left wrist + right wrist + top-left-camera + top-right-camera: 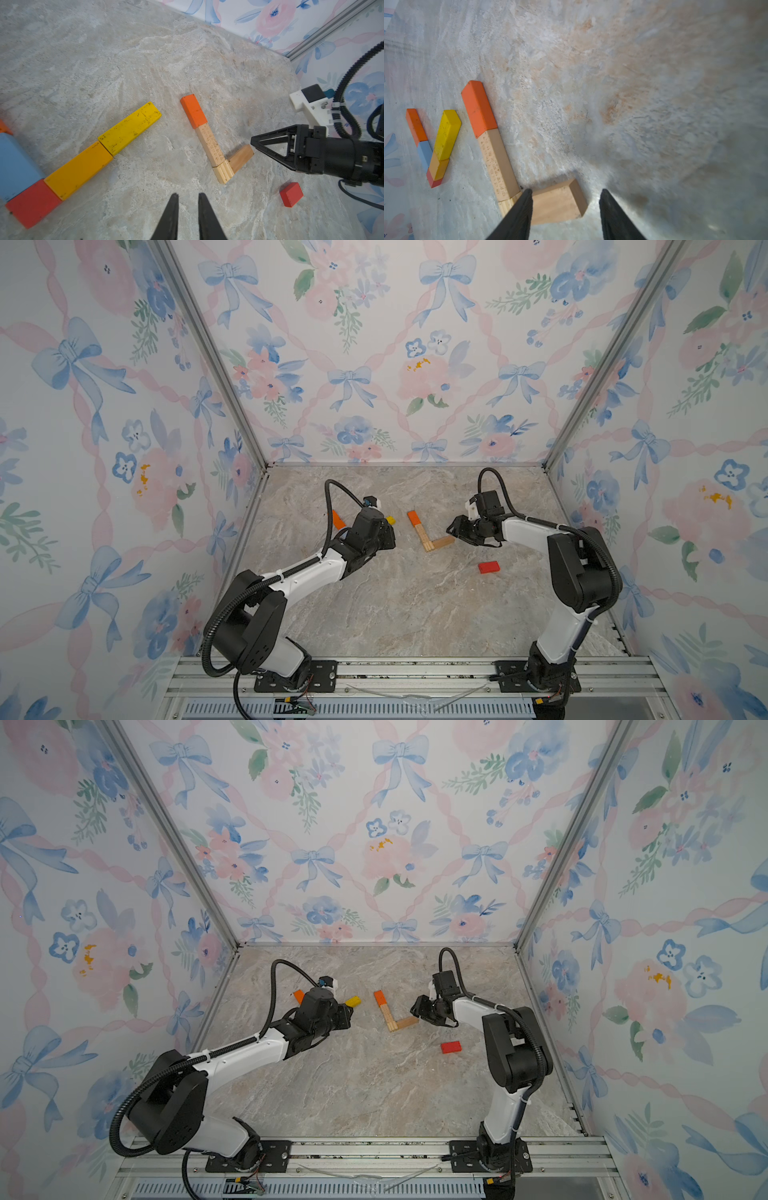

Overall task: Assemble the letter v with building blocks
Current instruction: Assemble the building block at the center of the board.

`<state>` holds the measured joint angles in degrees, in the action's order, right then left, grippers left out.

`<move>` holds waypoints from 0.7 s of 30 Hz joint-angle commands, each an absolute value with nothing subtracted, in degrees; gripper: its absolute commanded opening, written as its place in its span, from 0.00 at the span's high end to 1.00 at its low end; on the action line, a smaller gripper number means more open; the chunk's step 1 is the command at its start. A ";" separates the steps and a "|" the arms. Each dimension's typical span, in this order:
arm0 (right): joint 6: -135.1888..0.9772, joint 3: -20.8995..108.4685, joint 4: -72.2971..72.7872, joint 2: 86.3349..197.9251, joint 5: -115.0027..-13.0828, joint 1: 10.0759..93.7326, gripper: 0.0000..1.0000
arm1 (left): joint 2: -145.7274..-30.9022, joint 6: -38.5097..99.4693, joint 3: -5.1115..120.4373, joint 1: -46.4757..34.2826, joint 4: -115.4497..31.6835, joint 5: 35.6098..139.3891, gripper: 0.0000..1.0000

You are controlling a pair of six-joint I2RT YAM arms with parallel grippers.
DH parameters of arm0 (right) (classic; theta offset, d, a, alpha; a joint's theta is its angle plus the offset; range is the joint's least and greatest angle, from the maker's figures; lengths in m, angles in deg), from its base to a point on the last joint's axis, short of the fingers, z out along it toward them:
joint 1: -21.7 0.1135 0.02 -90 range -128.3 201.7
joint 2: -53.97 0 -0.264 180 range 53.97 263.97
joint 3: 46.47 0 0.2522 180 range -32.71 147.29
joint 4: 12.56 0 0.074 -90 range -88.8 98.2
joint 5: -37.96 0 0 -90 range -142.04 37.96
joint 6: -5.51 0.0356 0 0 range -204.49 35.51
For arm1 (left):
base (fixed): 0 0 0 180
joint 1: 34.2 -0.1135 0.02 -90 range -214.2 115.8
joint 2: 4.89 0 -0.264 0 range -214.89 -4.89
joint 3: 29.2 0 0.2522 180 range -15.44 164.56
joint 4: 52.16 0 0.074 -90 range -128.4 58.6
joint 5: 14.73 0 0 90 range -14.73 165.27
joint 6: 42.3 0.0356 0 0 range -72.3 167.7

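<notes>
Mid-table lies a line of building blocks: an orange block (413, 517), a long tan block (420, 533) and a short pale block (429, 546). A brown block (556, 203) lies angled off that pale end. My right gripper (566, 190) is open by the brown block's free end, a little above it. A red block (488, 567) lies loose near the right arm. Left of centre, a yellow block (129, 127), an amber one (80, 169), a red one (33, 203) and a light blue one (16, 166) form a V. My left gripper (188, 195) hovers narrowly open, holding nothing.
Floral walls with aluminium posts (253, 435) close in the table at the left, back and right. A metal rail (415, 672) carrying both arm bases runs along the front edge. An orange block (338, 520) shows beside the left arm's cable.
</notes>
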<state>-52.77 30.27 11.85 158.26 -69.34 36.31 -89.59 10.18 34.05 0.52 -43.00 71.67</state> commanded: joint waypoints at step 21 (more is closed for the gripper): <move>-53.42 16.16 21.73 125.09 -61.99 28.88 0.40 | -102.69 25.24 52.77 11.11 -37.25 80.57 0.64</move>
